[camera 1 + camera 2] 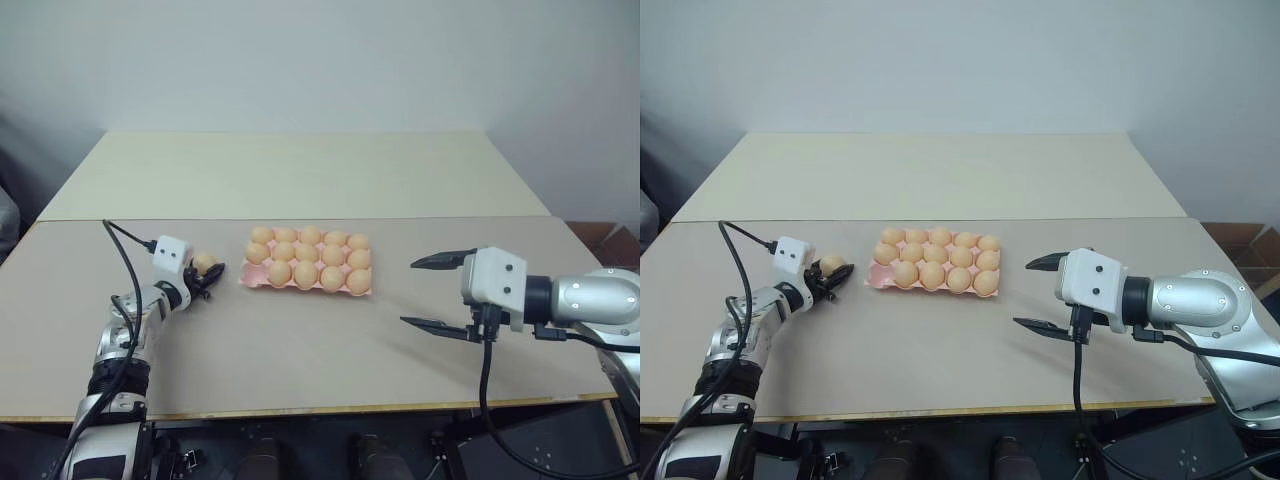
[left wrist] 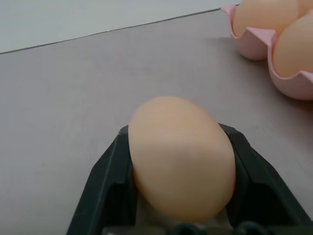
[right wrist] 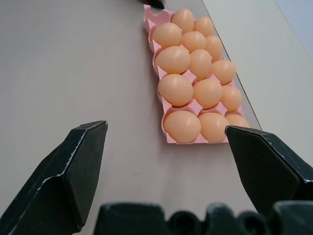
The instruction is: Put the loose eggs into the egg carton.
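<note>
One loose egg (image 1: 203, 261), pale orange-tan, sits between the black fingers (image 2: 105, 181) of my left gripper (image 1: 208, 270), which is closing on it. This gripper is low over the table, just left of the pink egg carton (image 1: 246, 279). The carton holds several identical eggs (image 1: 308, 253). Its near-left corner cup (image 3: 150, 13) is empty. My right gripper (image 1: 410, 292) hovers open to the right of the carton with nothing between its fingers (image 3: 73, 166), pointing toward the carton.
The carton lies mid-table on the grey-beige front tabletop (image 1: 300, 350). A lighter table (image 1: 300, 175) adjoins it behind, with a white wall beyond. A black cable (image 1: 128, 260) loops over my left arm. The table's front edge (image 1: 300, 408) runs close below both arms.
</note>
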You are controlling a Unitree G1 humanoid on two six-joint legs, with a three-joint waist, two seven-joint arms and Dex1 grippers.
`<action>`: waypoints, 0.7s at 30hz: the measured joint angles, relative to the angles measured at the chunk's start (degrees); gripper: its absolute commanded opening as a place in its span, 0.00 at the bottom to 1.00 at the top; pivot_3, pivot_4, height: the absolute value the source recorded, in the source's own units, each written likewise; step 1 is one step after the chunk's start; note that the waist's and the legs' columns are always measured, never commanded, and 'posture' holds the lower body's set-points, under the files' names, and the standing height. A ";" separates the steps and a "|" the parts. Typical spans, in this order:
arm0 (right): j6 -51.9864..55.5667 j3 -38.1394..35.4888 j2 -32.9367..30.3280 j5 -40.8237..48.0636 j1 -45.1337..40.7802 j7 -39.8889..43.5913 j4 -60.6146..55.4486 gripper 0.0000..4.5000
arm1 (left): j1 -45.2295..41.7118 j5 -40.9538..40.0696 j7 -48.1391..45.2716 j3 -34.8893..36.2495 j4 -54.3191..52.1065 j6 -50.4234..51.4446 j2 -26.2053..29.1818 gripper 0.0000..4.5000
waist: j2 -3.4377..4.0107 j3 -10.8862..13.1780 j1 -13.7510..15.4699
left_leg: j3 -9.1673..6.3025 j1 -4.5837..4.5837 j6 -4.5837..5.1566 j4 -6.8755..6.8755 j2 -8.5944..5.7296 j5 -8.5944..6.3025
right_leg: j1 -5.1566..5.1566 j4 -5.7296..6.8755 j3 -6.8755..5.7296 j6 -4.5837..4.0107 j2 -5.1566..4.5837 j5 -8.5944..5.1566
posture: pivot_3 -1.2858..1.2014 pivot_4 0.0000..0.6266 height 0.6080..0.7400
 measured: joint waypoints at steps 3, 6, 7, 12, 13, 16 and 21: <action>0.01 -0.05 -0.07 0.00 0.12 -0.11 -0.14 1.00 | 3.12 -1.78 -3.90 0.10 -5.00 0.04 1.21 0.40 | 0.00 0.00 -0.04 | 0.00 -0.03 0.00 0.00 0.02 0.00 | -0.04 0.00 -0.01 -0.01 0.01 0.00 | 0.52 0.24 1.00; 0.15 -0.19 -0.15 -0.02 0.57 -0.47 -0.34 1.00 | 5.75 -5.89 -10.34 0.57 -12.08 0.06 2.82 0.40 | 0.00 0.00 -0.02 | 0.00 -0.02 0.00 0.00 0.03 0.00 | -0.03 -0.01 0.00 -0.05 -0.02 -0.03 | 0.52 0.24 1.00; 0.15 -0.20 -0.15 -0.02 0.62 -0.64 -0.47 1.00 | 6.04 -7.54 -12.76 0.59 -14.53 0.50 3.54 0.40 | 0.00 0.00 0.07 | 0.00 -0.02 0.00 0.00 0.03 0.00 | -0.03 -0.01 0.00 -0.11 -0.02 -0.06 | 0.52 0.24 1.00; 0.16 -0.20 -0.14 -0.08 0.91 -1.63 -0.94 1.00 | 5.46 -10.13 -18.64 -1.13 -19.39 2.77 4.83 0.40 | 0.00 0.00 0.23 | 0.01 0.00 0.00 0.08 -0.01 0.00 | 0.02 0.01 0.00 -0.28 -0.02 -0.16 | 0.52 0.24 1.00; 0.16 -0.20 -0.14 -0.12 1.17 -2.00 -0.99 1.00 | 5.01 -9.95 -18.78 -2.01 -19.23 3.07 4.70 0.40 | 0.00 0.00 0.23 | 0.01 -0.01 0.00 0.10 0.00 0.00 | 0.02 0.01 0.00 -0.27 -0.01 -0.16 | 0.52 0.24 1.00; 0.16 -0.21 -0.03 -0.15 2.20 -2.92 -1.48 1.00 | 2.92 -8.70 -18.72 -4.01 -17.60 3.09 3.89 0.40 | 0.00 0.00 0.23 | 0.00 -0.05 0.00 0.16 0.00 0.00 | 0.01 0.02 0.00 -0.15 0.01 -0.08 | 0.52 0.24 1.00; 0.22 -0.73 -0.03 -0.14 4.03 -4.23 -2.78 1.00 | -0.69 -7.68 -17.70 -4.68 -12.68 2.72 2.47 0.56 | 0.00 0.00 0.10 | 0.00 -0.07 0.00 0.21 0.01 0.00 | 0.01 0.02 0.00 -0.05 0.02 -0.03 | 0.52 0.24 1.00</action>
